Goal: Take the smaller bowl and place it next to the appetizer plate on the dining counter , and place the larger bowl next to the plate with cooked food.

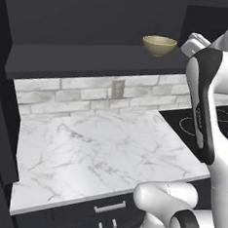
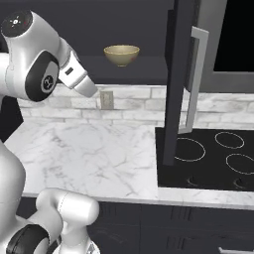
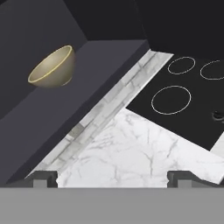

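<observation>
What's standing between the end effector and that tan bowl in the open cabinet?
Nothing visible. In the hand view the open end effector looks across open space to the bowl, which sits alone on the dark shelf.

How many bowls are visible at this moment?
1. A single bowl sits upright on the dark shelf above the marble counter, left of the stove. The task names two bowls; the second may be out of frame.

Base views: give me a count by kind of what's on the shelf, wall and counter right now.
Bowl: 1
Wall outlet: 1
Cooktop: 1, with 3 burner rings visible
Cabinet door, open: 1
Total: 4
</observation>
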Tool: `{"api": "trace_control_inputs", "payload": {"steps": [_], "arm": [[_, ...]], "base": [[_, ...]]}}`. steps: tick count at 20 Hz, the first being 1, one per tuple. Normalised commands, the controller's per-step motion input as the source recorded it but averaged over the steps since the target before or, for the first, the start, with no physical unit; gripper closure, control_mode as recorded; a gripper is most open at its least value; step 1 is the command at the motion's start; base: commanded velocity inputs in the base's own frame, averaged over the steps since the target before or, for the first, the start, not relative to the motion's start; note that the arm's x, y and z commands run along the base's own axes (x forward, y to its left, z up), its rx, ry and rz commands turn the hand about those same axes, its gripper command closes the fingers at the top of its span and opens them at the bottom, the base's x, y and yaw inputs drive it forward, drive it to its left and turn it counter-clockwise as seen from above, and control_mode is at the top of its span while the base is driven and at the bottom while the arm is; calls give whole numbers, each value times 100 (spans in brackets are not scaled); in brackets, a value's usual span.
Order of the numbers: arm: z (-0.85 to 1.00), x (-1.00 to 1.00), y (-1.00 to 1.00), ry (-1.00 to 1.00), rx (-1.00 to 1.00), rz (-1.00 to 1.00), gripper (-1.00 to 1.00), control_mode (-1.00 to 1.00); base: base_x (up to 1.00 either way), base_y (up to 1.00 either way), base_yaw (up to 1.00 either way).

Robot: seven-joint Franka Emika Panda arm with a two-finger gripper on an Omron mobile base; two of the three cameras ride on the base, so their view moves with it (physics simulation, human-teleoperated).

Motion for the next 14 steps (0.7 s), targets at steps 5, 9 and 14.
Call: {"api": "trace_control_inputs", "payload": {"steps": [5,9,14], "arm": [[1,22,-1,-17,-6,0,-100,-100],[4,25,-4,-18,-1,0,-100,-100],[14,23,-8,-5,0,0,-100,-100]], "base": [[0,0,0],[0,0,0],[0,0,0]]}}
